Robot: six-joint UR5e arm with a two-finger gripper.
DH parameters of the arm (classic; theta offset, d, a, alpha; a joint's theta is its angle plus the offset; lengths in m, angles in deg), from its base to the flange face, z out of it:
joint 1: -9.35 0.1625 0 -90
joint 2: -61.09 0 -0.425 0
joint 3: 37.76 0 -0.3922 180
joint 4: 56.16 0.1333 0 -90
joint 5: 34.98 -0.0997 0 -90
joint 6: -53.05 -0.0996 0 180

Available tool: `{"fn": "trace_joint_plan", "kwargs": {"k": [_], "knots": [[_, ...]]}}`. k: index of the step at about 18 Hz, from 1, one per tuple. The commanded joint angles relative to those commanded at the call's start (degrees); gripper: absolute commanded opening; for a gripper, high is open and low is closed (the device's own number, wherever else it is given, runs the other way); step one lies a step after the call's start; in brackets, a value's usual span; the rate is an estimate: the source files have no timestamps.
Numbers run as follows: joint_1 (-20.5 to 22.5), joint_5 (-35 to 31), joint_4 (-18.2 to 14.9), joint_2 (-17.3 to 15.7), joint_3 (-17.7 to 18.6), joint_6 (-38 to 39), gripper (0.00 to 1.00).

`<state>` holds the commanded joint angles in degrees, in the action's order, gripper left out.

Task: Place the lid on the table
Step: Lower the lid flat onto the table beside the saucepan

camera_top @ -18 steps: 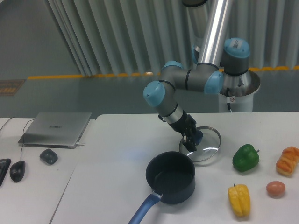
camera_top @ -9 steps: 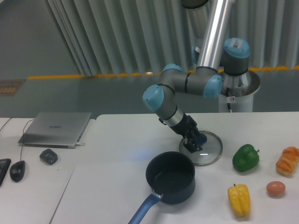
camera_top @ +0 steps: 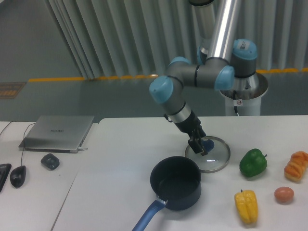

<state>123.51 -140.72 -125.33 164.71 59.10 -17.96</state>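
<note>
Nearest us, a yellow pepper (camera_top: 246,206) and a dark blue saucepan (camera_top: 175,182) sit on the white table (camera_top: 115,178), the pan's handle pointing toward the front edge. Just behind the pan we note the lid (camera_top: 208,154), which looks flat on the table, its rim close to the pan's far side but apart from it, as best we can tell. To the right lie a green pepper (camera_top: 253,162), a small brown egg-like thing (camera_top: 284,194) and an orange item (camera_top: 297,166) at the frame edge. The tool (camera_top: 198,146) hangs at the lid's blue knob; its fingers have let go. We judge the placing step nearly done. Next move: lift straight up without dragging the lid. Farther left, a laptop (camera_top: 58,132) and mouse (camera_top: 18,176) rest on the adjoining desk.
</note>
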Motion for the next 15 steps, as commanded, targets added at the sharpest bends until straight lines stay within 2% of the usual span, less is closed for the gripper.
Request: {"fn": "trace_joint_plan", "kwargs": {"k": [5,9,15], "knots": [[3.4,8.6,-0.3,-3.2,-1.8,-1.3,1.00],[5.5,16.4,-0.9,-4.1,-4.0,-0.6,1.00],[6.0,17.1,-1.1,-5.4,-2.7,-0.6,1.00]]}}
